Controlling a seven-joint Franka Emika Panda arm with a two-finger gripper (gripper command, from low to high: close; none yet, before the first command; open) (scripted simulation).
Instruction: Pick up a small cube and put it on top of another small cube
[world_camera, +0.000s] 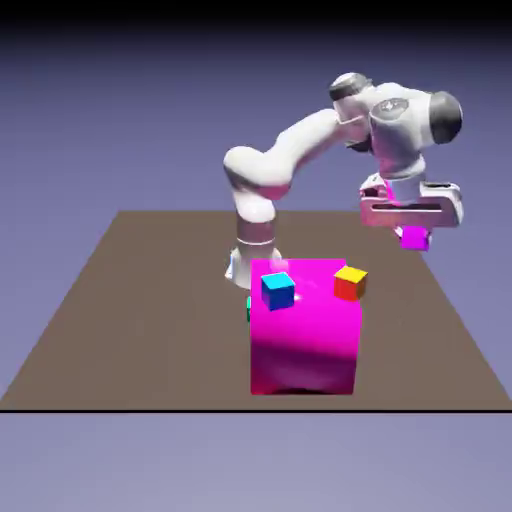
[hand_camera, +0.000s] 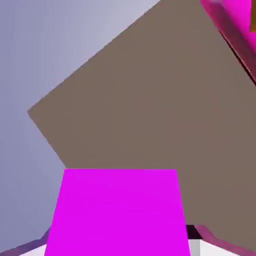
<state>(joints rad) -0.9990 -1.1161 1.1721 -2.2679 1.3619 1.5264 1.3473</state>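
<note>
Here, the pincer (world_camera: 416, 238) is closed on the violet cube (world_camera: 414, 239), held up over the table (world_camera: 150, 300); the red cube (world_camera: 349, 284), its likely target, sits on the magenta block (world_camera: 305, 345), lower and toward the exterior view's left from the pincer.

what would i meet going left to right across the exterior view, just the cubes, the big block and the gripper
The small teal cube mostly hidden behind the big block, the blue cube with a cyan top, the small cube with the yellow top and red side, the small violet cube in the gripper. The big magenta block overlaps the first three, so it is left out.
</note>
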